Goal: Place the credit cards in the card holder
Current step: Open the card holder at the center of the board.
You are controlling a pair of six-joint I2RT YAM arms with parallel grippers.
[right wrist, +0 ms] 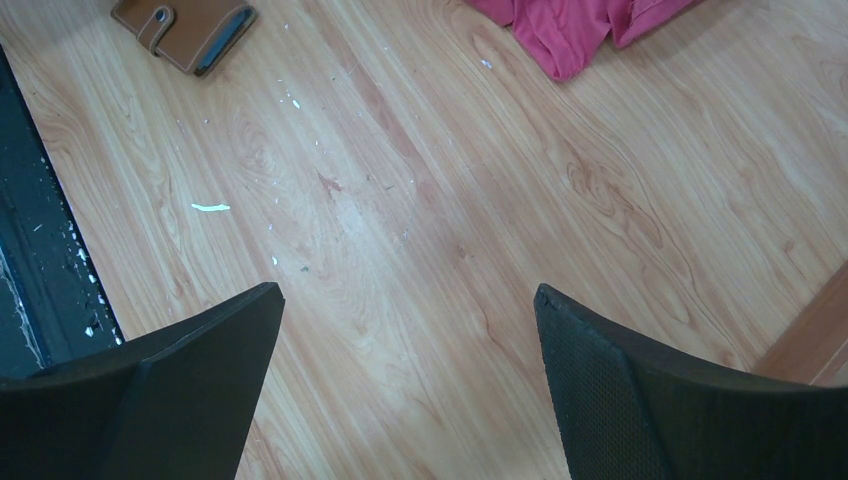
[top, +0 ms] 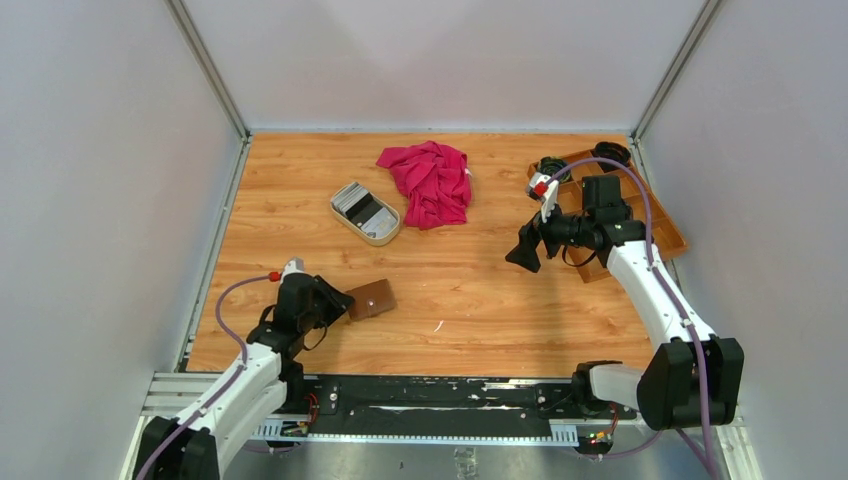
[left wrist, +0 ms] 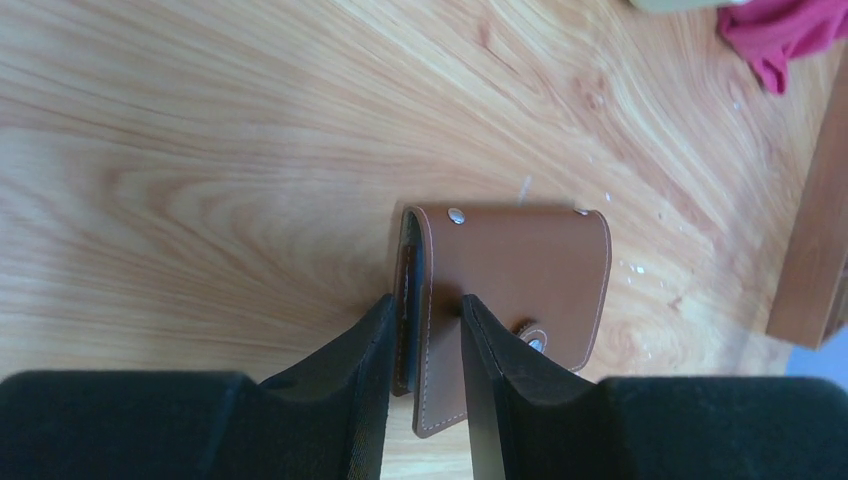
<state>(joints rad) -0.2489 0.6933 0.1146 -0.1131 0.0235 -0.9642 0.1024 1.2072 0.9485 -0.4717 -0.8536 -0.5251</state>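
Left gripper (left wrist: 425, 303) clamped on edge of card holder (left wrist: 525, 260), near left of table (top: 470, 290); right gripper (right wrist: 408, 290) fingers spread wide, holding nothing, far right

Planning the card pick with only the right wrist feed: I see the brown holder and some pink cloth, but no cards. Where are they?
Observer: The credit cards lie together in a beige oval dish, just left of the pink cloth in the top view.
Operator: Is the left arm doing anything with the holder?
Observer: Yes. The left tool straddles one edge of the card holder, a finger on each side. Whether it is clamped, I cannot tell.
Operator: What is the wood at my lower right?
Observer: A wooden compartment tray against the right wall, right of the cloth.
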